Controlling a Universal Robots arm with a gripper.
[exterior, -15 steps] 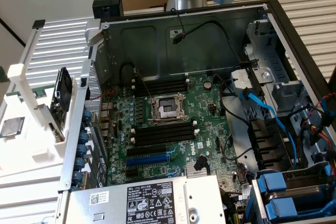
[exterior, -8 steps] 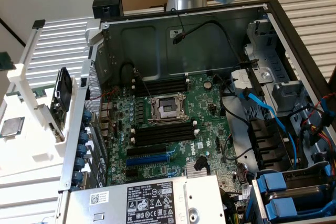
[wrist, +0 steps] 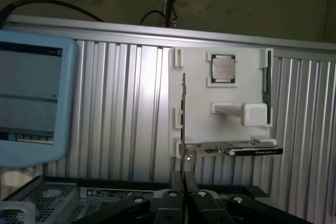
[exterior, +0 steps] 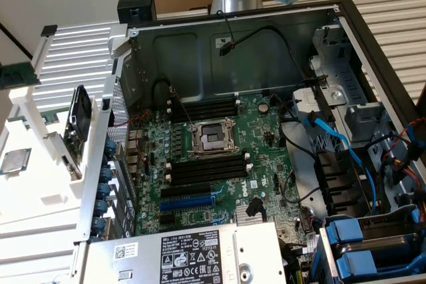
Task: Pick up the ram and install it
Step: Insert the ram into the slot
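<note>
The ram (exterior: 14, 75) is a long green stick held in my gripper above a white parts rack (exterior: 46, 199), at the exterior view's far left. In the wrist view the ram (wrist: 269, 85) appears edge-on in front of the rack (wrist: 231, 129). My gripper (wrist: 184, 184) hangs well above the rack, with its dark fingers (wrist: 176, 183) closed on the ram. Black memory slots (exterior: 203, 108) lie on the green motherboard (exterior: 263, 144) inside the open case.
The rack carries a square silver processor chip (wrist: 223, 66), a black drive-like plate (wrist: 255, 151) and a thin edge-on card (wrist: 183, 108). A second row of slots (exterior: 206, 168) sits below the processor socket (exterior: 213, 138). Cables, blue drive bays (exterior: 346, 231) and the power supply (exterior: 193, 254) crowd the case.
</note>
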